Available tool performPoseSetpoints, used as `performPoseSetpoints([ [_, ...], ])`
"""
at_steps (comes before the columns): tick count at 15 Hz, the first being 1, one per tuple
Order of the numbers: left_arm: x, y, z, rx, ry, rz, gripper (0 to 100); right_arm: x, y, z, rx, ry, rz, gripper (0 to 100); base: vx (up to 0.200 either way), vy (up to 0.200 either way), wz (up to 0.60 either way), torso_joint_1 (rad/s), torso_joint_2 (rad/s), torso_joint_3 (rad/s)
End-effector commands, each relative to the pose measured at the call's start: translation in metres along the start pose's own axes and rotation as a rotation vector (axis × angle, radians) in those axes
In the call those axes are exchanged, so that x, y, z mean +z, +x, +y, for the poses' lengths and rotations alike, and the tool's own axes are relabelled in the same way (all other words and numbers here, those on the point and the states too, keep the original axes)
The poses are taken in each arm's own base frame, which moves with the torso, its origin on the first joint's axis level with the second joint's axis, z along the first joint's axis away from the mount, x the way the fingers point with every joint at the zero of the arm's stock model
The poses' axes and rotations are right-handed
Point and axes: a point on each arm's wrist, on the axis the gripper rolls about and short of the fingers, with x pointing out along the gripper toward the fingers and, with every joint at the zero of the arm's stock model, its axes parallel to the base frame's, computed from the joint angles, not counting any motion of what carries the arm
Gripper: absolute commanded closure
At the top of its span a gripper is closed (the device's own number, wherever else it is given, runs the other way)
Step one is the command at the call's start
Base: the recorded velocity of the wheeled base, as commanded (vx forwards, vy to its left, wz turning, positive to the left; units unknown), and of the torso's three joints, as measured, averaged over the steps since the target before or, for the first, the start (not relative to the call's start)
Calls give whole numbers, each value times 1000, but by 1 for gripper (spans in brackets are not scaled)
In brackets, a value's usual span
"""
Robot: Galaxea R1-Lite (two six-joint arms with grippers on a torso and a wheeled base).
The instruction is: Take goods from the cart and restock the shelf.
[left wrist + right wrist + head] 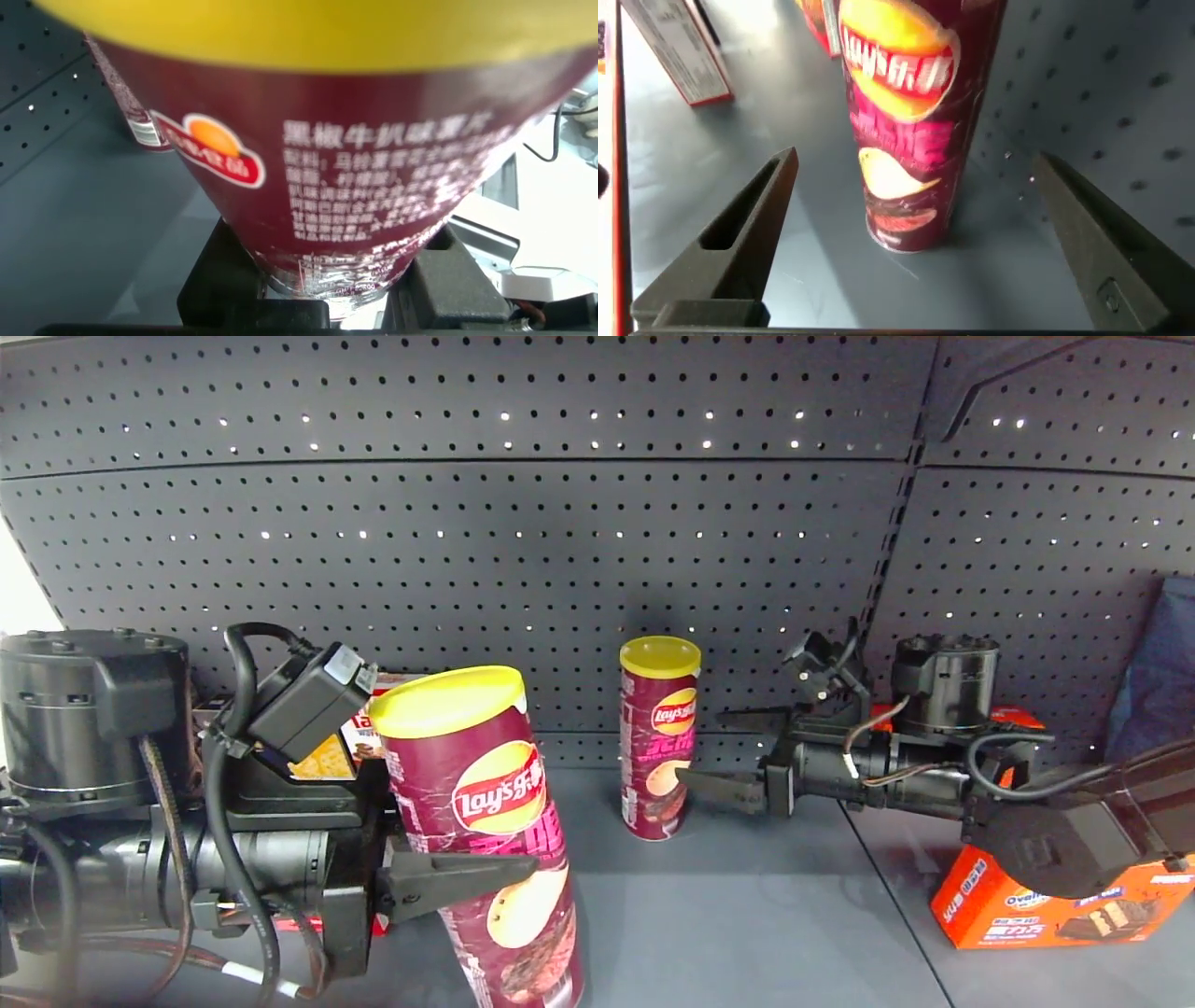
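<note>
Two chip cans (485, 821) are showing, both maroon with yellow lids on, so their contents are not showing.

Can one: sitting in the left gripper (509, 863) at the front left of the shelf (747, 915), leaning a little. The fingers are clamping it across its middle, one finger (457, 877) crossing the front of the can. In the left wrist view its printed side (355, 159) is running close under the camera. Whether its base is touching the shelf, cannot tell.

Can two (658, 737): standing upright at mid-shelf, close to the pegboard back wall (560, 541), well apart from can one. The right gripper (705, 749) is hovering just beside it, on its right, fingers spread wide and holding nothing. In the right wrist view this can (910, 121) is standing between and beyond the two open fingers (738, 233).

One orange box (1036, 905) is lying closed on the shelf at right, partly under the right arm. One cracker box (322, 758) is peeking out behind the left arm.
</note>
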Motion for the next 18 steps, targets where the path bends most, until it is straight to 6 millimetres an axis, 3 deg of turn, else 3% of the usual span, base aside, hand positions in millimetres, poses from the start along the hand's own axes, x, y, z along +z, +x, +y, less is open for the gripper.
performPoseSetpoints([
  [1, 0, 1, 1, 0, -2, 1, 100, -9, 8, -1, 9, 13, 22, 0, 0, 0, 0, 0, 0, 0],
  [8, 0, 1, 1, 0, -3, 2, 100, -22, 37, -2, 46, 21, 46, 0, 0, 0, 0, 0, 0, 0],
  [18, -1, 1, 1, 1, -5, 4, 100, -45, 63, -13, 49, 40, 74, 0, 0, 0, 0, 0, 0, 0],
])
